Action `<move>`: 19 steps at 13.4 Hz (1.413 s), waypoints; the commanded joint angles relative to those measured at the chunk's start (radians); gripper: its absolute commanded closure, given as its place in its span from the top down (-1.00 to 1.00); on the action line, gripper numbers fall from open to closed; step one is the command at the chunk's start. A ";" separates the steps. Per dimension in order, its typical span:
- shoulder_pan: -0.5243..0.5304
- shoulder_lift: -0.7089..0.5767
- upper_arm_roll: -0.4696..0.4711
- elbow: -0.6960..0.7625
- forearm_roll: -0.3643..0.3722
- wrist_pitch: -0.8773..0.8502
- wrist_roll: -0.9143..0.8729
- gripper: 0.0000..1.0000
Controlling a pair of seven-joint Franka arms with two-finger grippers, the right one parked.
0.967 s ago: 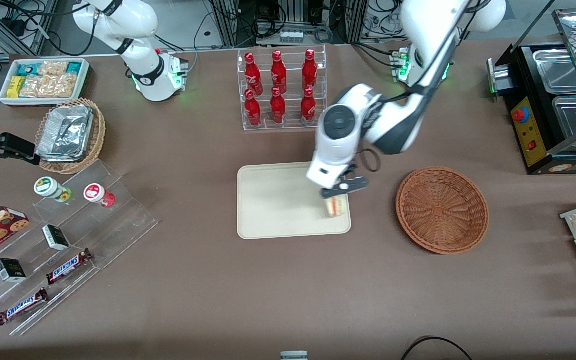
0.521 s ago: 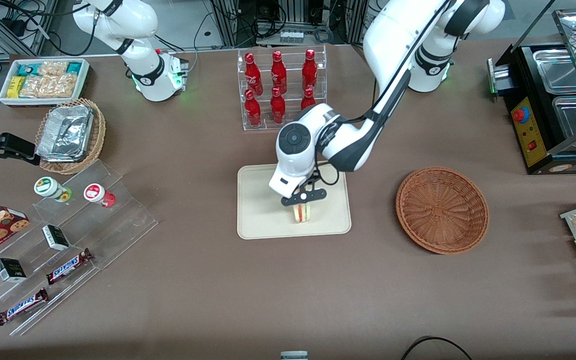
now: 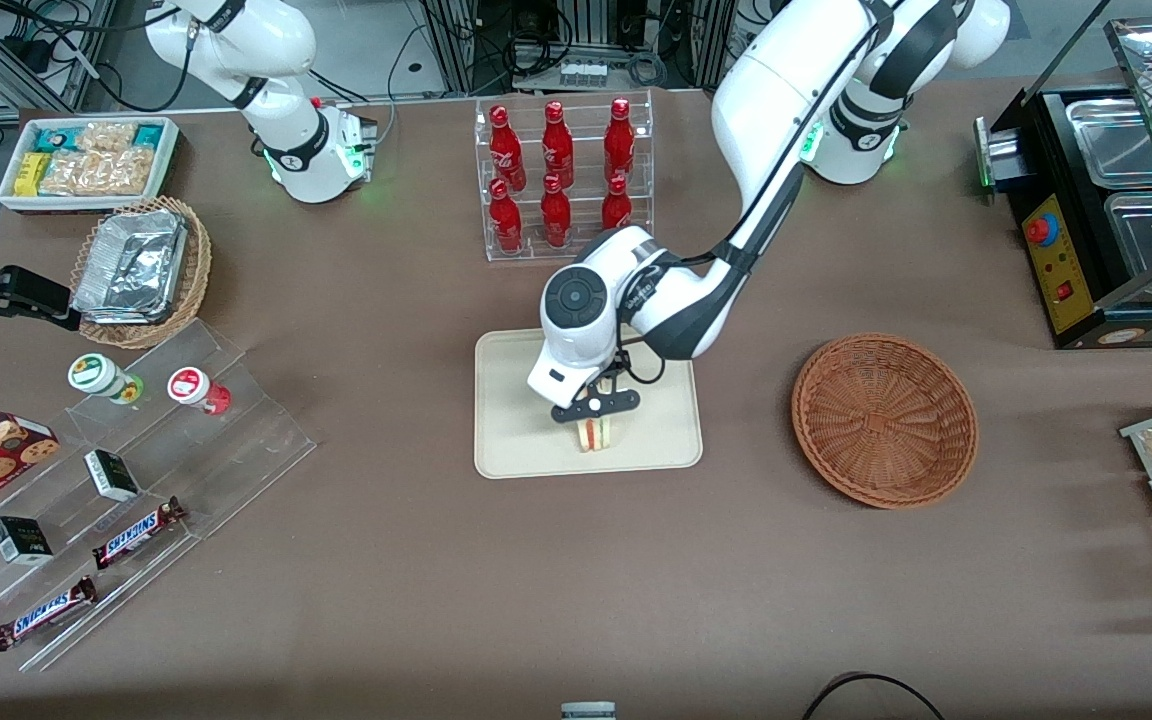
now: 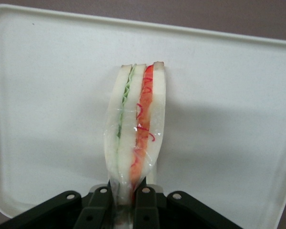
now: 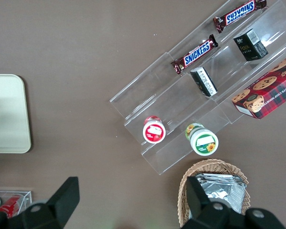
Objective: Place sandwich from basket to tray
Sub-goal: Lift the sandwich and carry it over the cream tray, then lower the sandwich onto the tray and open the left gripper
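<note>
The gripper (image 3: 595, 410) clamps the sandwich (image 3: 593, 434) by one end and holds it over the tray (image 3: 516, 440), near the tray's edge closest to the front camera. The basket (image 3: 884, 418) sits empty, toward the working arm's end of the tabletop. The carry looks done; what remains, I judge, is lowering, letting go and pulling away.

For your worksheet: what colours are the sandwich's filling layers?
Green and red-orange, clearest in the left wrist view: sandwich.
</note>
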 commanded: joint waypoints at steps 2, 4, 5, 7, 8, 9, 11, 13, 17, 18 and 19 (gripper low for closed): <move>-0.023 0.023 0.009 0.038 0.008 -0.021 -0.016 -0.51; -0.023 0.029 0.009 0.035 0.008 -0.018 -0.014 0.99; -0.024 0.029 0.009 0.035 0.008 -0.018 -0.014 1.00; -0.024 0.020 0.009 0.040 0.008 -0.027 -0.013 1.00; -0.023 0.006 0.011 0.040 0.010 -0.033 -0.013 1.00; -0.018 -0.023 0.011 0.041 0.007 -0.062 -0.011 1.00; -0.005 -0.075 0.012 0.073 -0.003 -0.142 -0.003 1.00; 0.012 -0.110 0.011 0.106 -0.004 -0.218 -0.002 1.00; 0.043 -0.155 0.012 0.109 -0.003 -0.271 0.073 1.00; 0.063 -0.175 0.014 0.107 -0.004 -0.286 0.111 1.00; 0.075 -0.187 0.012 0.107 -0.004 -0.301 0.112 1.00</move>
